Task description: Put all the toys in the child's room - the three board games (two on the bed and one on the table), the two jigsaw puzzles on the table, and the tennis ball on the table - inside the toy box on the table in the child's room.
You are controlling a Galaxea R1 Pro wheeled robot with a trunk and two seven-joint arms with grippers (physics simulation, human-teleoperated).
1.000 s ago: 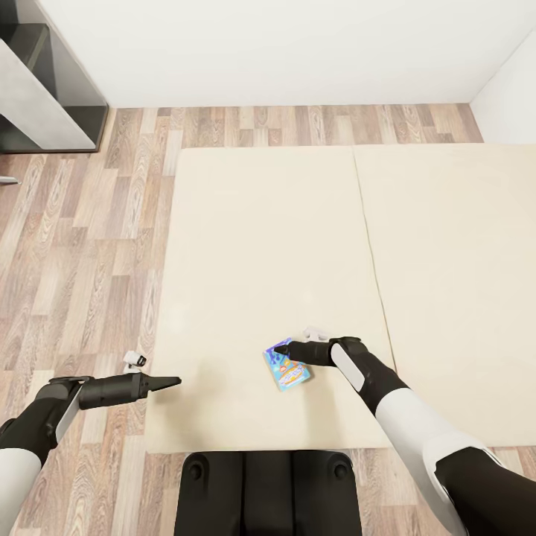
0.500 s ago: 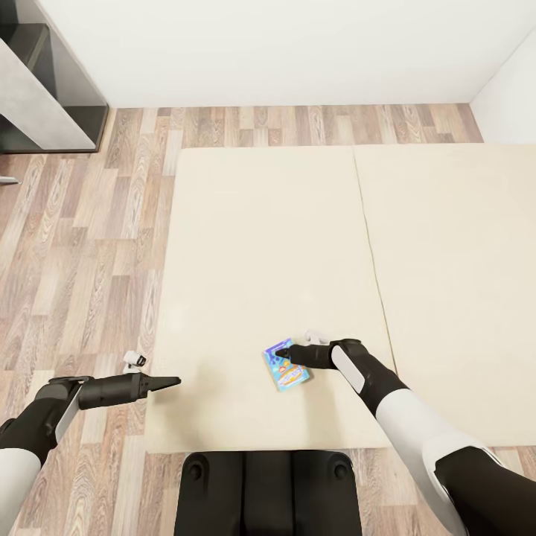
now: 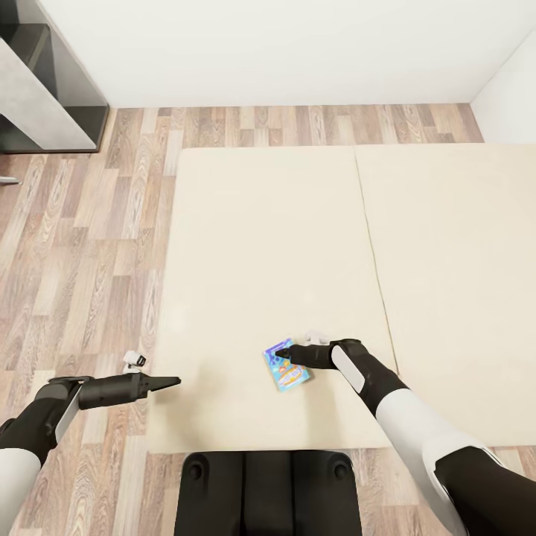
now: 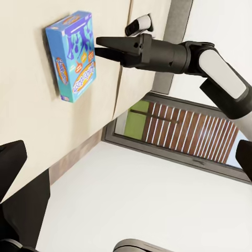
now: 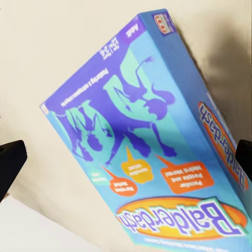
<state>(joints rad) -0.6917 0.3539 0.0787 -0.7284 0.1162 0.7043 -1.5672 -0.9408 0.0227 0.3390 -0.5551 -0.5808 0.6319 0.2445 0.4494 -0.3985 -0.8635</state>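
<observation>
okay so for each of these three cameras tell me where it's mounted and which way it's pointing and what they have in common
Head view: on the robot's head, looking down over the bed; both arms and the base show.
Left wrist view: on the left arm, looking across the bed at the blue board game and the right gripper; dark fingertips at the frame edge.
Right wrist view: on the right arm, close above the blue board game.
Shared: all three see that box.

1. The setting is presenting as a bedroom in a home: a wide, low bed (image 3: 298,246) with a plain cream top is occupying most of the floor area.
2. Brown wood-plank flooring (image 3: 89,246) is running along the bed's left and far sides.
3. Plain white walls (image 3: 283,52) are enclosing the far side.
4. A dark shelving unit (image 3: 45,82) is standing at far left.
</observation>
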